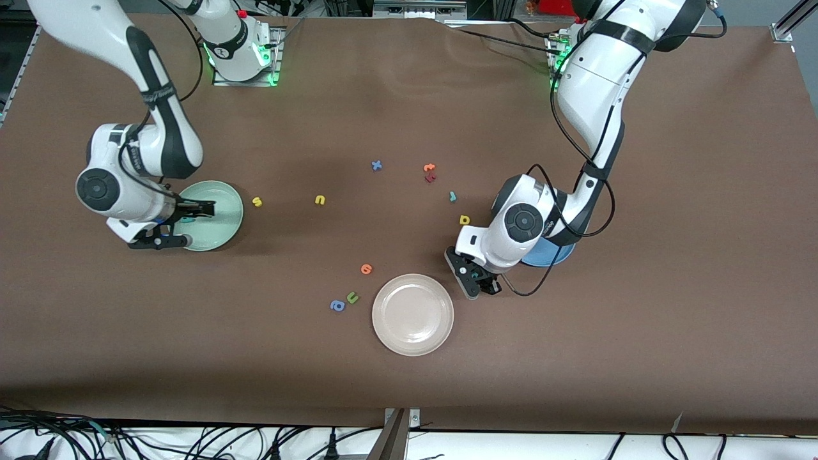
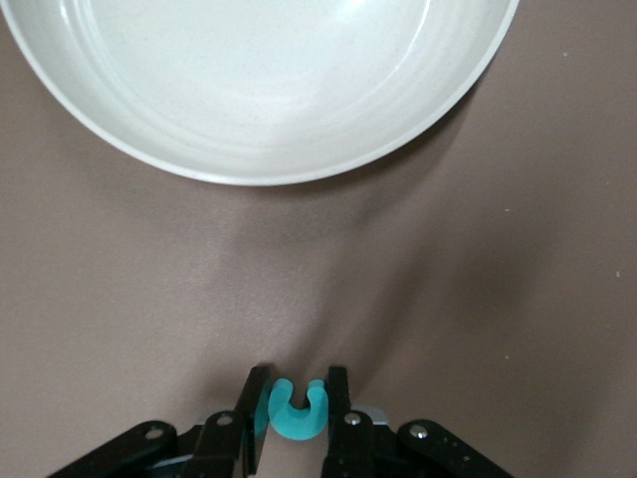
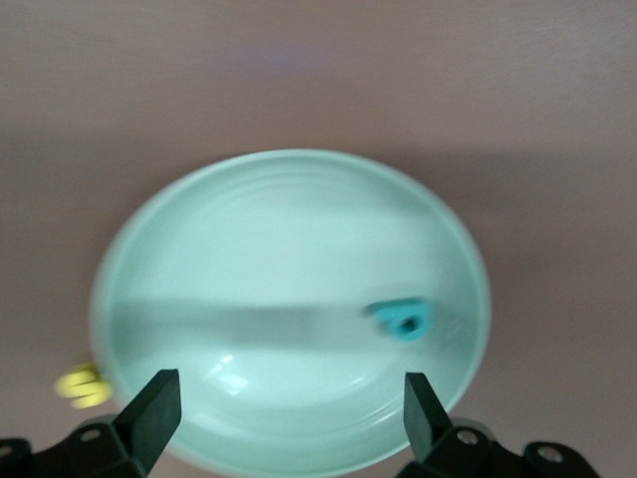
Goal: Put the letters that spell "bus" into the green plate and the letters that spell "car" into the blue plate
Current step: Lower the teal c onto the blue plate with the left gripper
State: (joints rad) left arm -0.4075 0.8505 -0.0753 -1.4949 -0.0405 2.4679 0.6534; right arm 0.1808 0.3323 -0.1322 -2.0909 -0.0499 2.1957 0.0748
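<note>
Beside the cream plate (image 1: pixel 413 314), left gripper (image 2: pixel 297 406) clamps teal "c" (image 2: pixel 297 410)

Teal "c" (image 2: pixel 297 410), pale mint-green plate (image 1: pixel 223 198), cream-white plate (image 1: pixel 413 314), brown table (image 1: pixel 639 332)

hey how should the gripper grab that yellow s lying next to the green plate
Come straight down on the yellow s and pinch its two outer edges. It lies flat on the table beside the green plate, too thin to take from the side. Bare table surrounds it, so probably nothing blocks the fingers.
</note>
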